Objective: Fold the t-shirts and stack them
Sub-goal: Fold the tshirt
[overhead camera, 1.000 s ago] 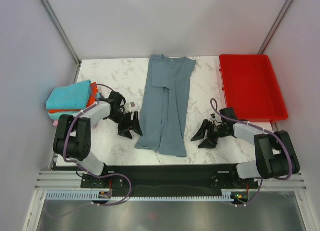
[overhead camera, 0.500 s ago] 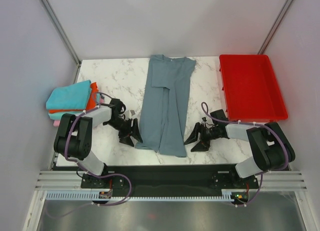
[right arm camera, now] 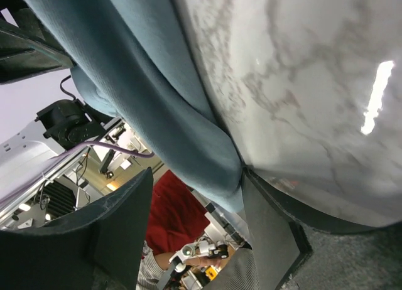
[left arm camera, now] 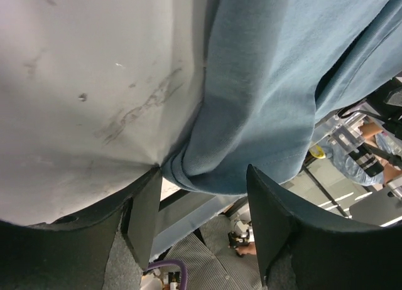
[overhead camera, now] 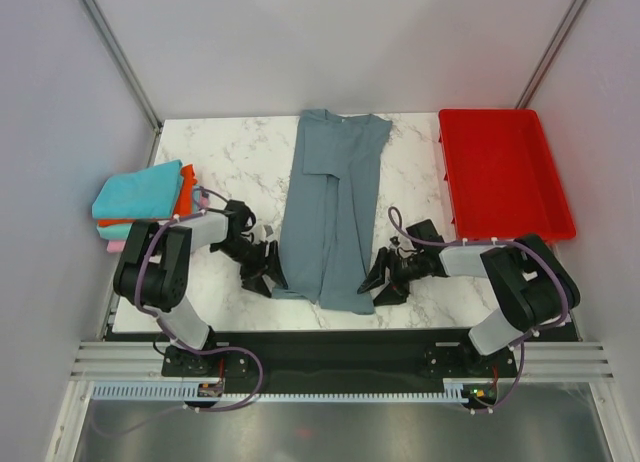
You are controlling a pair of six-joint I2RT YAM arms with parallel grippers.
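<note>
The slate grey-blue t-shirt lies lengthwise down the middle of the marble table, its sides folded in. My left gripper is open at the shirt's near left corner, and in the left wrist view the shirt's hem lies between the spread fingers. My right gripper is open at the near right corner; the shirt's edge sits between its fingers. Folded teal, orange and pink shirts are stacked at the table's left edge.
A red plastic tray stands at the back right of the marble table. Grey walls close in the left, right and back. The table's near edge runs just below both grippers.
Both grippers have moved slightly toward the near edge, the right one also inward, from beside the shirt to its two near corners. The shirt has not visibly moved.
</note>
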